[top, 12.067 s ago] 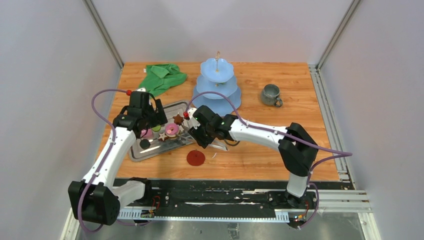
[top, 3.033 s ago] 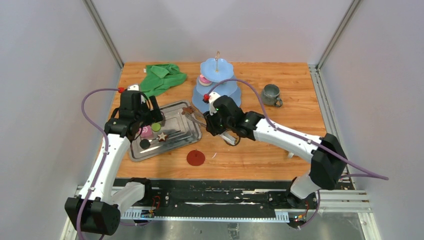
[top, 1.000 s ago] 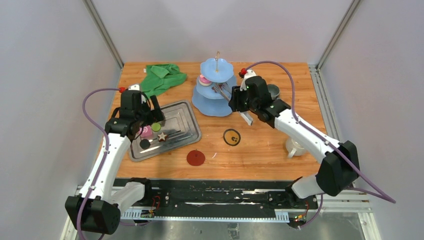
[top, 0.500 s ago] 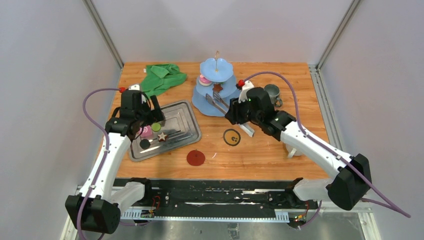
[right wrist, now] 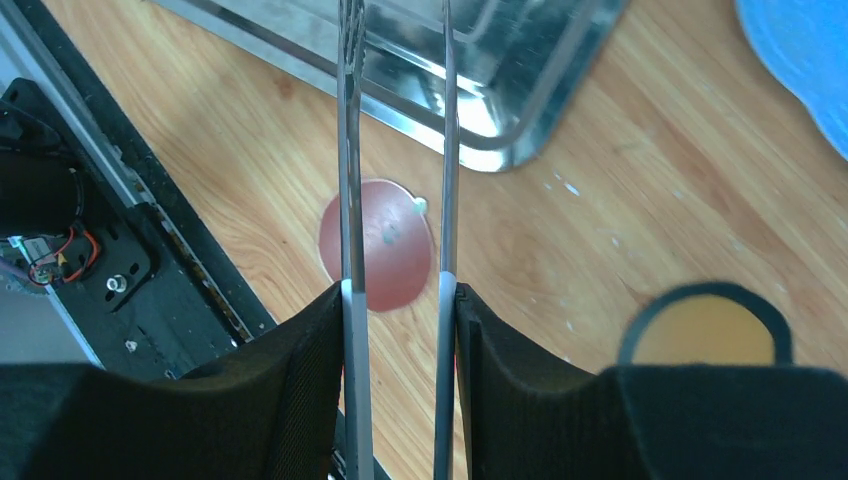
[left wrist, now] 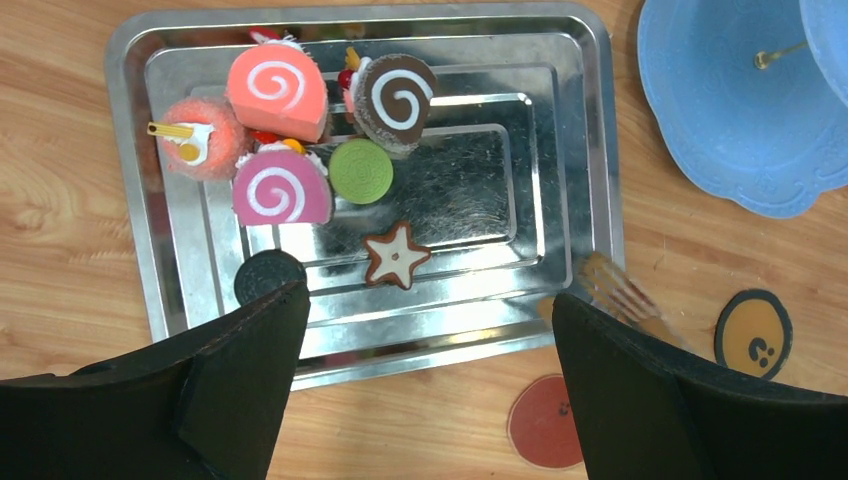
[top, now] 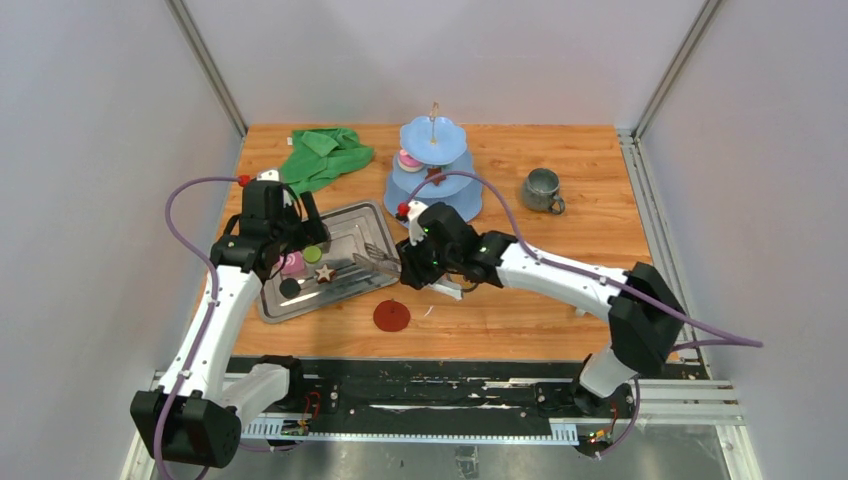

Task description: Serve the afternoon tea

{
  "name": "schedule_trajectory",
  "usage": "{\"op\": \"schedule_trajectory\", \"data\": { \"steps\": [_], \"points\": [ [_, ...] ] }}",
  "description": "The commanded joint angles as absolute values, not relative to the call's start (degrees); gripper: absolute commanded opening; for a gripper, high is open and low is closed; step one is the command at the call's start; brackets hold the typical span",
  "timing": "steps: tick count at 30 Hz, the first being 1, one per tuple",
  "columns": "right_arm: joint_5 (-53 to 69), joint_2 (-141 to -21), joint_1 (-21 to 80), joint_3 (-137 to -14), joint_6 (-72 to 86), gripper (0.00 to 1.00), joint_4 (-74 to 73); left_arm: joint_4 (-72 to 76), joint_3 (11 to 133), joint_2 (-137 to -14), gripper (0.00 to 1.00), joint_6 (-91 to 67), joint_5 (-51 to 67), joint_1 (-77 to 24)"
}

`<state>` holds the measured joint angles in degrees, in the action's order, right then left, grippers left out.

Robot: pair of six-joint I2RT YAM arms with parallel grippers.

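Observation:
Several sweets lie on the steel tray (left wrist: 580, 150): two pink swirl rolls (left wrist: 278, 87) (left wrist: 282, 190), a brown swirl roll (left wrist: 397, 92), a green disc (left wrist: 361, 171), a brown star (left wrist: 397, 256) and a black disc (left wrist: 268, 277). My left gripper (left wrist: 425, 300) hovers open and empty above the tray's near edge (top: 290, 252). My right gripper (right wrist: 398, 295) is shut on metal tongs (right wrist: 350, 180), whose empty tips reach over the tray's right rim (top: 375, 262). A pink sweet (top: 408, 158) and a brown star (top: 437, 178) sit on the blue tiered stand (top: 432, 205). The grey-green mug (top: 542, 190) stands at the back right. The white mug is hidden.
A red coaster (top: 391, 316) lies in front of the tray, under the tongs in the right wrist view (right wrist: 395, 260). An orange coaster with a black rim (right wrist: 705, 330) lies beside my right gripper. The green cloth (top: 325, 152) is at the back left.
My right arm has swung from the blue stand down and left to the tray's right edge with the tongs empty. A brown star now sits on the stand. The left arm has not moved.

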<state>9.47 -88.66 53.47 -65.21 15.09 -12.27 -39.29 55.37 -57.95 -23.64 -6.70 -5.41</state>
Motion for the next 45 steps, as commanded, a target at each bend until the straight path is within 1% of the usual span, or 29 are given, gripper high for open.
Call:
{"op": "schedule_trajectory", "data": {
  "steps": [1, 13, 16, 30, 33, 39, 41, 45],
  "points": [
    [10.8, -93.6, 56.3, -71.9, 13.6, 0.41, -10.4, -39.9, 56.2, -56.7, 0.96, -24.1, -8.5, -4.9],
    [8.6, -110.0, 57.1, -86.8, 17.1, 0.41, -7.9, -43.6, 56.9, -53.8, 0.97, -27.2, -15.2, -2.3],
    [9.4, -112.3, 57.2, -88.8, 17.8, 0.41, -7.6, -44.0, 56.8, -53.2, 0.97, -27.4, -16.4, -1.3],
    [9.4, -121.0, 57.5, -96.1, 20.1, 0.41, -8.8, -43.5, 56.0, -52.6, 0.97, -26.0, -14.7, -0.6],
    [9.2, -120.8, 57.5, -95.8, 20.6, 0.34, -8.3, -43.4, 56.0, -52.7, 0.97, -25.9, -14.4, -0.6],
    [8.7, -119.8, 57.5, -94.4, 20.8, 0.08, -7.5, -43.0, 55.7, -52.7, 0.97, -25.8, -13.7, -0.6],
    [8.3, -119.4, 57.5, -93.9, 20.8, 0.01, -7.5, -43.0, 55.7, -52.8, 0.97, -25.8, -13.7, -0.6],
    [7.9, -117.5, 57.5, -91.9, 20.6, 0.01, -7.4, -42.9, 55.6, -52.8, 0.97, -25.8, -13.5, -0.6]
  ]
}}
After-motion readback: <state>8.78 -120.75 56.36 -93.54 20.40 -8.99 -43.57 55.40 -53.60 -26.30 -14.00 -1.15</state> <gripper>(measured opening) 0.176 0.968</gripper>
